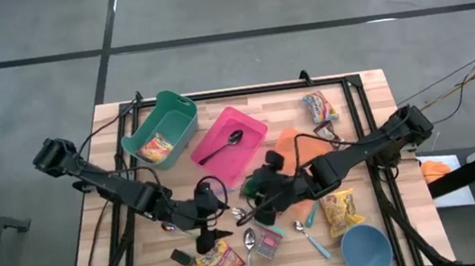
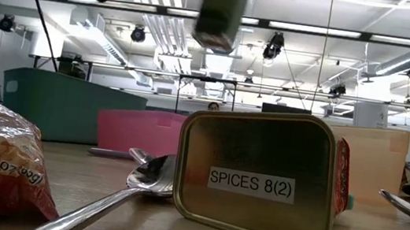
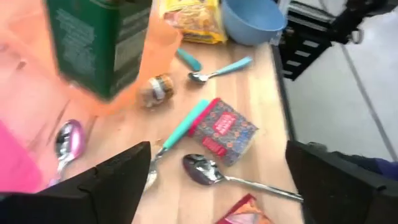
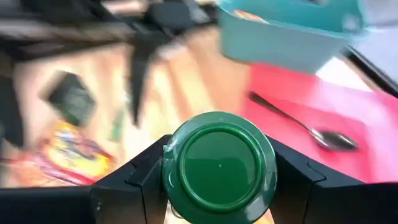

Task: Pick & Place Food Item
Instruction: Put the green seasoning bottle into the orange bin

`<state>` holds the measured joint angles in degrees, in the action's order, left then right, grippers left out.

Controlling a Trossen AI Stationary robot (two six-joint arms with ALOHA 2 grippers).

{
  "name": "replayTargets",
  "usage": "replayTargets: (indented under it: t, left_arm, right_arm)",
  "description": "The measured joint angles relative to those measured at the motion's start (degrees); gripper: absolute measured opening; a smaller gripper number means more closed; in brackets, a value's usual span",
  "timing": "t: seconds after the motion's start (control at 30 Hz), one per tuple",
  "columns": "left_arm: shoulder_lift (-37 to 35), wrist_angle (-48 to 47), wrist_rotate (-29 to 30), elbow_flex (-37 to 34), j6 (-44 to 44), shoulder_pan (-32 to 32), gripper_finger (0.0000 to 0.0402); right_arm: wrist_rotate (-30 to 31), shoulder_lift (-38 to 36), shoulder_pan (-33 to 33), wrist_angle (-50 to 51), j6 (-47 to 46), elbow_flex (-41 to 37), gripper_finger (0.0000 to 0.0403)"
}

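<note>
Near the table's middle, just right of the pink tray (image 1: 228, 142), the green container (image 4: 219, 163) hung upright off the wood, clamped between my right gripper's (image 1: 264, 184) fingers. Its long axis stood vertical. My left gripper (image 1: 207, 220), fingers spread and empty, sat just beside it, leftward.

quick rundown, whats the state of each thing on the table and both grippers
green jar: held off the table, lid on
right gripper: shut on green jar
left gripper: open, empty
spice tin: lying on its side
teal bin: holds a snack packet
pink tray: holds a spoon
blue bowl: upright, empty
</note>
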<state>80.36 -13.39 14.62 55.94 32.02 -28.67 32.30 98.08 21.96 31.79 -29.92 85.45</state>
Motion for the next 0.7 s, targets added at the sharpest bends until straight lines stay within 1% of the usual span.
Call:
replayTargets:
  t: [0.1,0.2,0.33,0.4,0.57,0.7]
  left_arm:
    - [0.0,-0.01,1.51,-0.04,-0.27,-1.47,0.0351]
    - [-0.28,-0.71,3.98,-0.04,-0.95,-3.49,0.0339]
    - [-0.72,-1.51,11.6,-0.04,-3.27,-6.62,0.0325]
    - [-0.83,-1.49,14.26,-0.04,-3.44,-7.92,0.0319]
    - [-1.23,-2.53,16.71,-0.04,-5.14,-9.91,0.0317]
    - [-2.44,-4.6,16.9,0.11,-5.18,-10.02,0.0317]
  right_arm:
    - [1.22,-1.17,0.22,2.49,-2.85,-2.16,0.0194]
    - [2.37,-3.73,0.26,3.5,-5.49,-6.07,0.0194]
    - [2.85,-8.81,0.06,3.21,-10.08,-13.44,0.0194]
    - [3.19,-11.99,0.1,2.8,-12.36,-17.5,0.0194]
    - [5.3,-17.85,-0.31,0.63,-18.11,-26.37,0.0194]
    - [5.52,-19.23,-2.01,-5.69,-19.22,-31.8,0.0194]
